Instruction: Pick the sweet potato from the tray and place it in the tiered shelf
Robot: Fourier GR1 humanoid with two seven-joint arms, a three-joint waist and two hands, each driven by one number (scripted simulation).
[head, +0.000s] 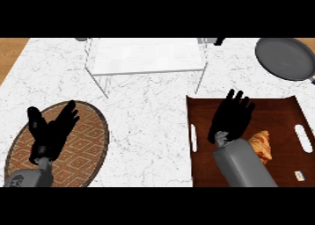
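Right hand (233, 115) hovers spread flat over the brown tray (287, 110), croissant (262, 146) just beside its wrist, left hand (51, 129) open above the woven mat (89, 136)

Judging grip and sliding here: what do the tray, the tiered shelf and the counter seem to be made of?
The tray looks like dark reddish-brown wood or wood-look board, fairly matte, with slot handles cut through its sides. The tiered shelf seems pale, glossy sheet, perhaps glass or plastic, on thin metal-looking legs. The counter reads as white marble-like stone with grey veins.
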